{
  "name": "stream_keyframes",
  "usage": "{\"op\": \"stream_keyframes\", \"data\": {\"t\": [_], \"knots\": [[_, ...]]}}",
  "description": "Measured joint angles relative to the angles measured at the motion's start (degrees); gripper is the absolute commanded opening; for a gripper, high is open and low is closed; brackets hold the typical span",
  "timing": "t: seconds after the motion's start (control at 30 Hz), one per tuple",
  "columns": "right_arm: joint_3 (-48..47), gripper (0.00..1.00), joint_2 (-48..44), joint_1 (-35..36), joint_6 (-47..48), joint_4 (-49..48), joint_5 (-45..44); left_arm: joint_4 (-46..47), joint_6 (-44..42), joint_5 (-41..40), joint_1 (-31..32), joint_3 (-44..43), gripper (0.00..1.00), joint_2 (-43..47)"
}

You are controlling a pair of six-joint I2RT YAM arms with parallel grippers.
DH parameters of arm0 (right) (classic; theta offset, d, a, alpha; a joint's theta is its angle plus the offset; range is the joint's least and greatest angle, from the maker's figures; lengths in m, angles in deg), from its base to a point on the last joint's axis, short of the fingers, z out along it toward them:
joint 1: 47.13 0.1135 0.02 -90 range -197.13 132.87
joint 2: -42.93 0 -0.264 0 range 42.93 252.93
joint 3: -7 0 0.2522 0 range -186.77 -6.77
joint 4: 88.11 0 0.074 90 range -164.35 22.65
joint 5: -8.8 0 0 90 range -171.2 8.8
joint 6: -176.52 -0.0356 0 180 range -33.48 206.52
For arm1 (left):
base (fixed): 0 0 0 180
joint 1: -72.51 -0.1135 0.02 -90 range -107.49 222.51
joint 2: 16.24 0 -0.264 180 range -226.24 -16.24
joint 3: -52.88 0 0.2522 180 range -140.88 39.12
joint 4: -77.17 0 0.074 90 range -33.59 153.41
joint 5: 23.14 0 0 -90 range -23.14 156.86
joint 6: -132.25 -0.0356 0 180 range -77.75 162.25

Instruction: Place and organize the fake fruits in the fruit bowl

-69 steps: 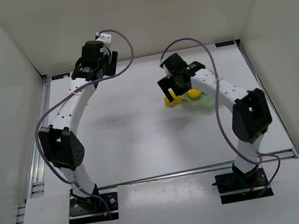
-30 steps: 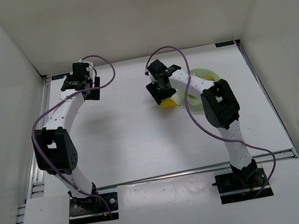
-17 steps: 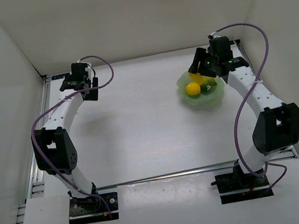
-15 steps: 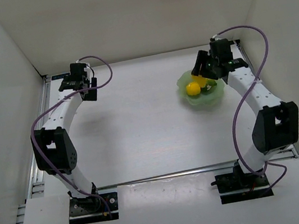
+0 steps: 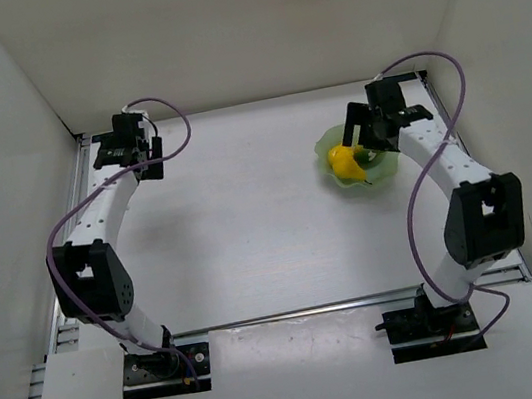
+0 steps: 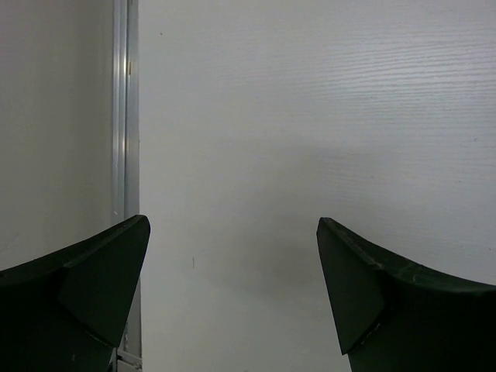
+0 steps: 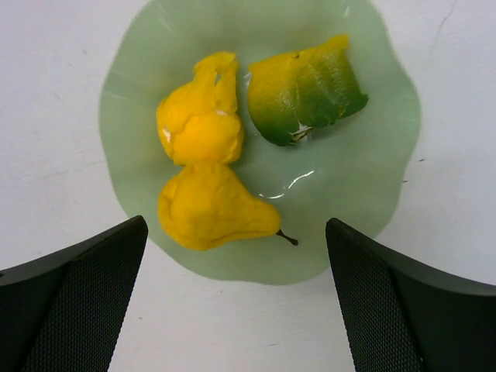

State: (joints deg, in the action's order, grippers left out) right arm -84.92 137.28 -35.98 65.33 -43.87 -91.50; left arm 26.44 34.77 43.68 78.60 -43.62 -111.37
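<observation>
The pale mint-green fruit bowl (image 7: 364, 155) with a wavy rim lies on the white table at the back right (image 5: 380, 173). In it lie two yellow pear-shaped fruits, one (image 7: 200, 124) touching the other (image 7: 209, 211), and beside them a yellow fruit (image 7: 306, 89) with a green lower side. The top view shows the yellow fruits (image 5: 344, 159). My right gripper (image 7: 236, 225) (image 5: 369, 131) hangs open and empty above the bowl. My left gripper (image 6: 232, 223) (image 5: 124, 146) is open and empty over bare table at the back left.
An aluminium rail (image 6: 120, 116) runs along the table's left edge (image 5: 82, 198), close to my left gripper. White enclosure walls stand on the left, back and right. The bowl lies near the back right corner.
The right gripper carried a yellow fruit from left of the bowl into it, let go, and now hangs open above it. The left gripper has drifted further left toward the rail.
</observation>
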Motion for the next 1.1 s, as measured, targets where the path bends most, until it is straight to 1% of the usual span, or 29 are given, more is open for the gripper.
{"op": "stream_keyframes", "data": {"t": [0.07,0.13,0.2,0.27,0.37,0.53,0.67,0.8,1.1], "knots": [[0.6,1.00,-3.8,-0.4,-0.1,0.0,-0.4,0.2,0.0,0.0,-0.8,0.8,1.00,1.3],[3.7,1.00,-10.1,-1.9,-1.0,-0.9,-0.1,0.2,0.2,0.0,-2.2,2.2,1.00,2.7],[7.6,1.00,-16.5,-5.5,-2.4,-1.0,1.5,0.1,0.7,0.0,-4.1,3.8,1.00,3.9],[12.4,1.00,-21.6,-11.6,-3.5,-2.0,4.3,0.2,1.4,0.0,-6.2,5.5,1.00,4.8],[19.6,1.00,-23.9,-19.6,-4.9,-1.6,7.2,0.1,2.4,0.2,-9.0,8.2,1.00,6.5],[30.5,1.00,-25.2,-25.8,-5.8,1.9,11.1,-0.2,3.8,2.3,-14.1,12.9,1.00,11.3],[33.6,1.00,-30.4,-27.3,-6.3,4.0,11.6,-0.6,4.6,4.2,-17.5,16.8,1.00,15.5],[33.9,1.00,-34.5,-27.3,-7.3,4.0,11.6,-1.7,5.0,5.5,-18.7,19.4,1.00,18.2],[34.6,1.00,-36.7,-27.3,-9.1,4.2,11.6,-2.9,4.9,7.8,-20.5,20.6,1.00,21.8]]}}
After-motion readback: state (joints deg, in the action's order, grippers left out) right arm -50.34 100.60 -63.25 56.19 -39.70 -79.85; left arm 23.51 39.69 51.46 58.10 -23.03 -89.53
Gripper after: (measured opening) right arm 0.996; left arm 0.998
